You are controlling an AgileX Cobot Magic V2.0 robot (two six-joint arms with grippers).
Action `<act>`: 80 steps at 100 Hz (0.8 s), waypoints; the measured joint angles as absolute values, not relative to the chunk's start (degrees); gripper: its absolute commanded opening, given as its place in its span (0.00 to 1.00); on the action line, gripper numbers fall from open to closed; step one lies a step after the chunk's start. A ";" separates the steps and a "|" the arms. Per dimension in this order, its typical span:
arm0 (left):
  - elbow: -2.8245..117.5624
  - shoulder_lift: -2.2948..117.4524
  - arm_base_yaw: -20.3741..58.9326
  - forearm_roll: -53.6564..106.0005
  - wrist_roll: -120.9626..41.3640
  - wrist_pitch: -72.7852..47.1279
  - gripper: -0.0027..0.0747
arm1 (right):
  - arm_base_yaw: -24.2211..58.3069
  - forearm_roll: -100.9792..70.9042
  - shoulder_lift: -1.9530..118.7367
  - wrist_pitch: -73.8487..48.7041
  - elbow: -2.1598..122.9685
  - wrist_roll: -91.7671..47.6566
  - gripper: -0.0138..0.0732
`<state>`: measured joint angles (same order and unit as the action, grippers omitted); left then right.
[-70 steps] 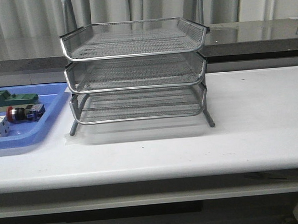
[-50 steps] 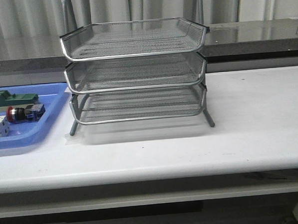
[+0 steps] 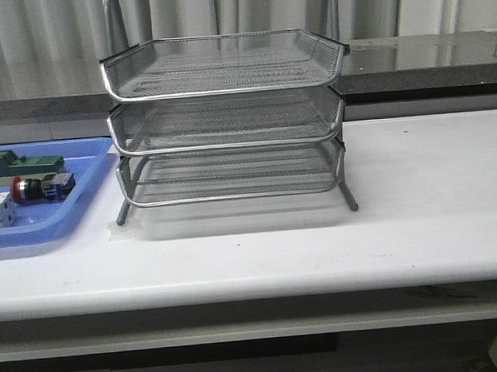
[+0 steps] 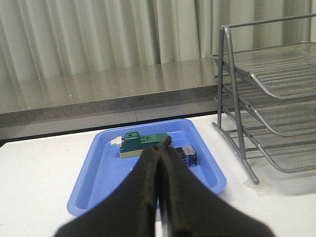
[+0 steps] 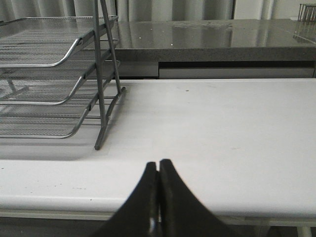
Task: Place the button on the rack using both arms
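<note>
Front view: while no arm shows here, your button (image 3: 36, 188) lies in the blue tray (image 3: 83, 207), beside the rack (image 3: 228, 120).
Left wrist: left gripper (image 4: 160, 157) pressed closed, empty; it hides the button, so you risk grabbing the green block (image 4: 140, 143).
Right wrist: right gripper (image 5: 158, 170) closed, empty, over the table (image 5: 222, 123).

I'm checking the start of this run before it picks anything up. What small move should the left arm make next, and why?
Probably open the left tool while it faces the blue tray. Its fingers are pressed together, holding nothing, and the button lies in that tray beside the green block, untouched. The rack holds nothing yet, and the right tool is also shut.
</note>
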<state>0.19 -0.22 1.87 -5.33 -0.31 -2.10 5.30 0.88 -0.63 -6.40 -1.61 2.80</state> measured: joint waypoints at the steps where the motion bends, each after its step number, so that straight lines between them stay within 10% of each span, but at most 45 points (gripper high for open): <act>1: 0.19 -0.22 1.87 -5.33 -0.31 -2.10 0.01 | 5.30 0.88 -0.63 -6.40 -1.61 2.80 0.09; 38: 0.19 -0.22 1.87 -5.33 -0.31 -2.10 0.01 | 5.30 -0.43 -0.63 -1.45 0.15 2.80 0.09; 80: 0.19 -0.22 1.87 -5.33 -0.31 -2.10 0.01 | 5.30 -7.90 14.01 -23.03 25.37 2.90 0.09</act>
